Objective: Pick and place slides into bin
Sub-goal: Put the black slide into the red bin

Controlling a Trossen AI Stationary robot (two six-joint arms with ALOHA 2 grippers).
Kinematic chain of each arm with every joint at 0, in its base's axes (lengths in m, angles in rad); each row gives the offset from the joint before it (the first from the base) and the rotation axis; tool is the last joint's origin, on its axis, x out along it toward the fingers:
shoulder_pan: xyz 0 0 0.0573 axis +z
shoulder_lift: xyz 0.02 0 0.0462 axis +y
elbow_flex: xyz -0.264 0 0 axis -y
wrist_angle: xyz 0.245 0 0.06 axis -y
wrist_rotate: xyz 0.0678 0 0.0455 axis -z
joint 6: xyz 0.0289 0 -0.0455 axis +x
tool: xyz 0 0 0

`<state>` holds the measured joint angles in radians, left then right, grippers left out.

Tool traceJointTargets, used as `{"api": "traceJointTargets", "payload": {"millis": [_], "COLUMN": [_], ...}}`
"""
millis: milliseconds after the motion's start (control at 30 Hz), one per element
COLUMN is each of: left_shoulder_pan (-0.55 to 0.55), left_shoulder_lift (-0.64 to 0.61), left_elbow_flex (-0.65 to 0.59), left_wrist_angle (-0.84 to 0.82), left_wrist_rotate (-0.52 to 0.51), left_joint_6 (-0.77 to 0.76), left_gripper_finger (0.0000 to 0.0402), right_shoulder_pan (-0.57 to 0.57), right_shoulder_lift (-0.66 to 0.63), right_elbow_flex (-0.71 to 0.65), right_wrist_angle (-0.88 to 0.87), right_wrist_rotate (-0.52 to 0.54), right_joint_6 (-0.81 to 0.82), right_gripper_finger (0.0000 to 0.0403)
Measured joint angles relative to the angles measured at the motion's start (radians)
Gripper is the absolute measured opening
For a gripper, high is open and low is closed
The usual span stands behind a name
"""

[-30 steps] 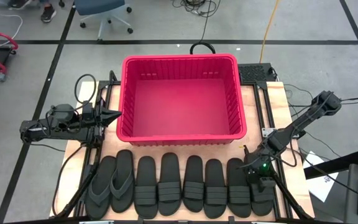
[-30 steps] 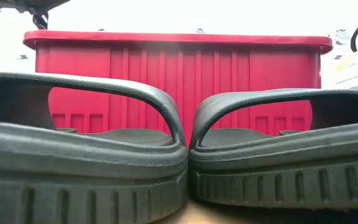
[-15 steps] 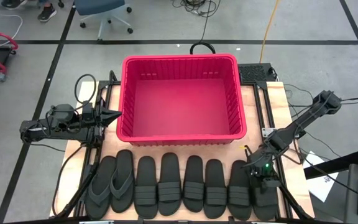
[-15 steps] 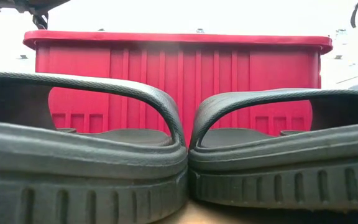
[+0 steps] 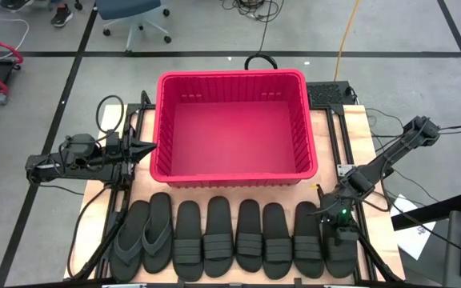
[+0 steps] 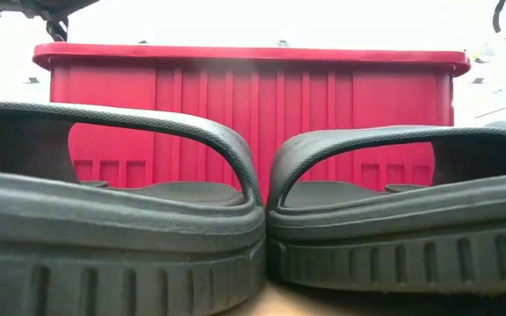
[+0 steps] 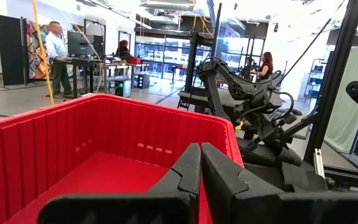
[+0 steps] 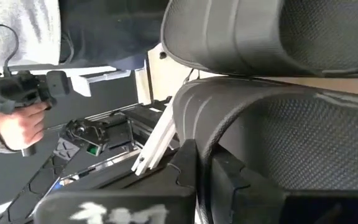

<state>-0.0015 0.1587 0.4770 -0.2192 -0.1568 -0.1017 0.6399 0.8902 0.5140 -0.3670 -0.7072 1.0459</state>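
Looking down from above, we see the red bin (image 5: pixel 234 125) standing at the far middle of the wooden surface (image 5: pixel 358 128), and nothing lies inside it. Near the front edge the slides (image 5: pixel 230 238) lie in one row, side by side, eight of them, all black. The two at the left end of the row are the thong flip-flops (image 5: pixel 143 236); the others have a wide band strap.

Our right hand (image 5: pixel 339 232) is low over the rightmost slide (image 5: pixel 338 254), at the right end of the row. Its fingers (image 8: pixel 232 186) are closed together, and in the right wrist view the edge of this slide's strap sits just at the fingertips. We think it grips the strap, but how firm the hold is we cannot tell. A second slide shows beside it in that view, and a person's hand (image 8: pixel 18 124) with a dark device (image 8: pixel 17 93) shows in the room beyond.

Our left hand (image 5: pixel 144 149) waits at the left side of the bin, pointing to its left wall and just beside it. Its fingers (image 7: pixel 188 171) are closed with nothing between them.

From the low view two slides fill the front, touching each other, with the bin's ribbed wall (image 6: pixel 253 114) behind them. In the left wrist view some people (image 7: pixel 58 56) stand in the room far behind.
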Motion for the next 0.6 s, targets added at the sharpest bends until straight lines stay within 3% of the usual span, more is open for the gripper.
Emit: {"api": "traceJointTargets", "payload": {"millis": [400, 600], "left_shoulder_pan": [0.0, 0.0], "left_shoulder_lift": [0.0, 0.0], "left_elbow_flex": [0.0, 0.0], "left_wrist_angle": [0.0, 0.0], "left_wrist_rotate": [0.0, 0.0], "left_joint_6": [0.0, 0.0], "left_gripper_finger": [0.0017, 0.0017], "right_shoulder_pan": [-0.001, -0.001], "right_shoulder_lift": [-0.021, -0.052], "right_elbow_flex": [0.0, 0.0], "right_wrist_angle": [-0.029, 0.107], "right_wrist_rotate": [-0.049, -0.022], "right_joint_6": [-0.03, -0.03], "right_gripper_finger": [0.0004, 0.0004]}}
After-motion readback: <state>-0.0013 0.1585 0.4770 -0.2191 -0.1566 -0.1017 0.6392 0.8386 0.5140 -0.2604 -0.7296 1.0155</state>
